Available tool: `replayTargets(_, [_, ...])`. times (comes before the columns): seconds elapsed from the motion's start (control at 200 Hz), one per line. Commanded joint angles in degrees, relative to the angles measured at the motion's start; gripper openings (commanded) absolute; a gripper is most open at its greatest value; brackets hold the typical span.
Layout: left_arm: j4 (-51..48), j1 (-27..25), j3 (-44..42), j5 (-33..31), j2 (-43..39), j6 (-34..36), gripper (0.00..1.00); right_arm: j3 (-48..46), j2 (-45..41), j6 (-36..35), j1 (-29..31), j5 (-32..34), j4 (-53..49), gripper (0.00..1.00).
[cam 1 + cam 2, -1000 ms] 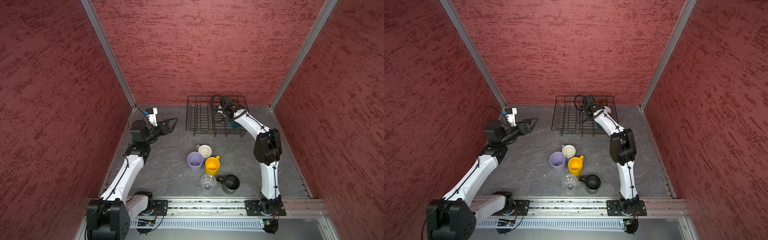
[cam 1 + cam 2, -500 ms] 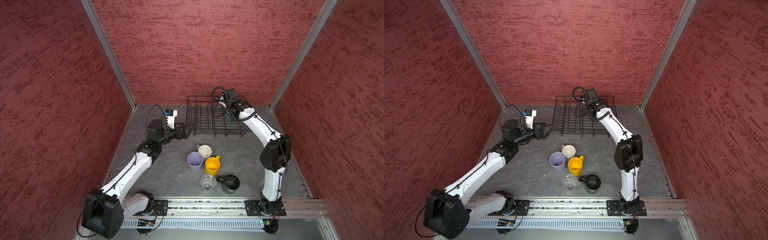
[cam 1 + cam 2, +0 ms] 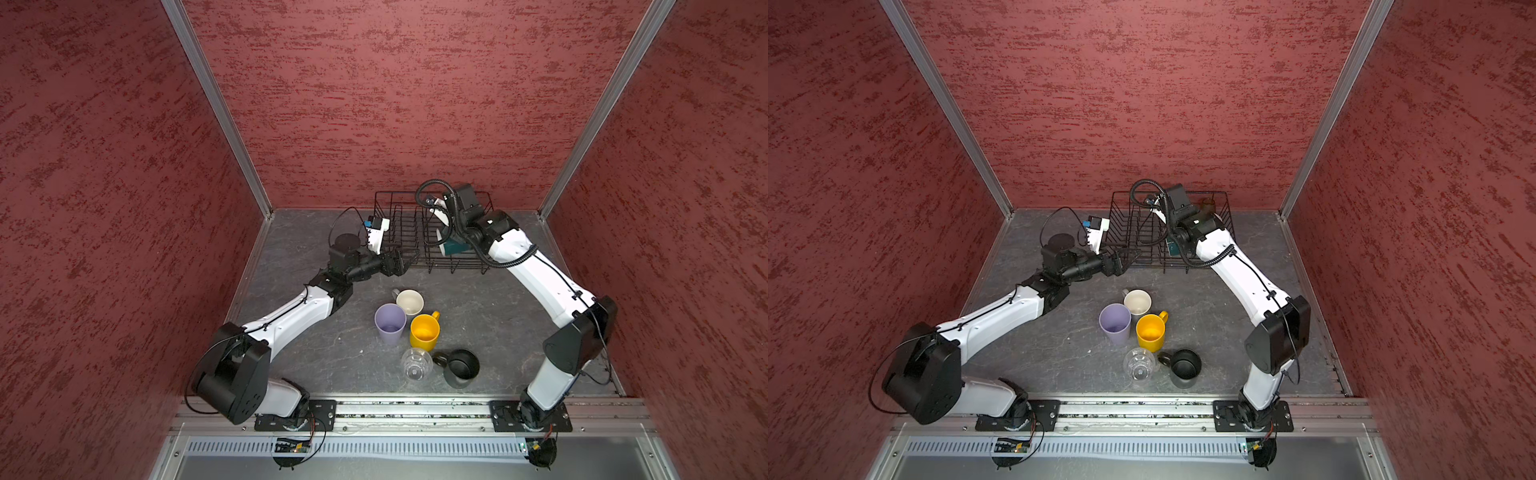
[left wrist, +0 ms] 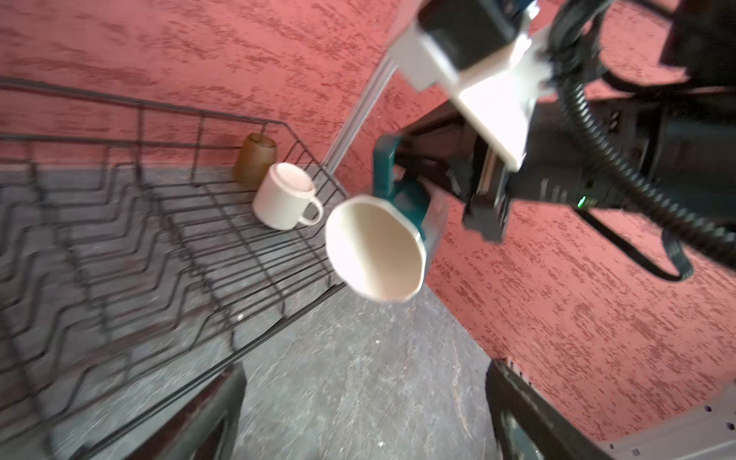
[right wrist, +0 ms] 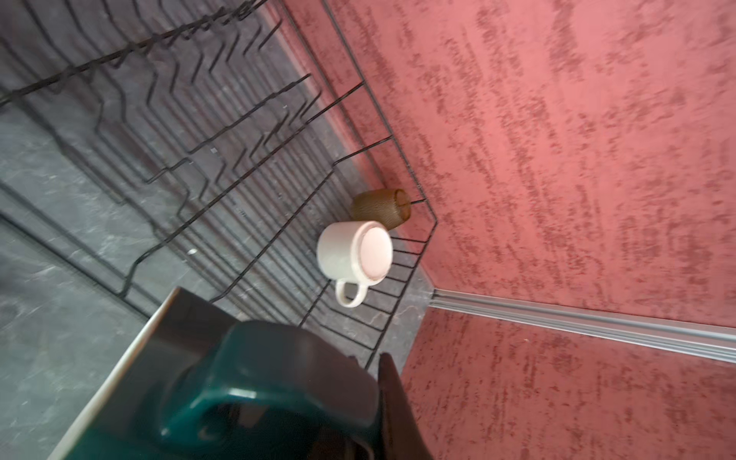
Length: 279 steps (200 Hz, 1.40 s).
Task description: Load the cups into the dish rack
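Left wrist view: right gripper (image 4: pixel 406 175) clamps teal mug (image 4: pixel 374 247) by handle, frame center, by dish rack (image 4: pixel 119 223); left gripper (image 4: pixel 362 398) spread, empty, bottom edge.

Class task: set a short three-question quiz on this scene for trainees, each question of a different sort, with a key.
1. True or false: the left hand holds a cup.
2. What does the right hand grip? A yellow mug, B teal mug, C black mug.
3. How many cups stand on the table, outside the rack?

Key: 1 false, it is open and empty. 2 B, gripped by its handle. 3 five.
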Motion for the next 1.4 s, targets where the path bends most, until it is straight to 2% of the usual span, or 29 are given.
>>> replayTargets(0.0, [4.5, -1.3, 2.5, 2.5, 1.8, -1.3, 0.93, -0.3, -3.0, 2.7, 0.8, -0.2, 0.1, 0.0])
replayTargets(0.26, [7.0, -4.1, 4.3, 5.6, 5.5, -4.9, 0.87, -1.5, -3.5, 4.8, 2.2, -2.0, -0.1, 0.0])
replayTargets(0.621, [0.9, -4.9, 4.5, 7.9, 5.8, -8.4, 0.8, -0.2, -2.9, 4.8, 2.8, -2.0, 0.0, 0.0])
replayTargets(1.052, [0.3, -6.7, 7.1, 5.9, 9.0, -9.8, 0.76, 1.5, -2.4, 8.0, 4.3, -2.8, -1.1, 0.0])
replayTargets(1.393, [0.4, -7.0, 8.5, 4.8, 11.4, -11.5, 0.62, 2.7, -2.4, 11.0, 5.0, -5.0, -2.5, 0.0])
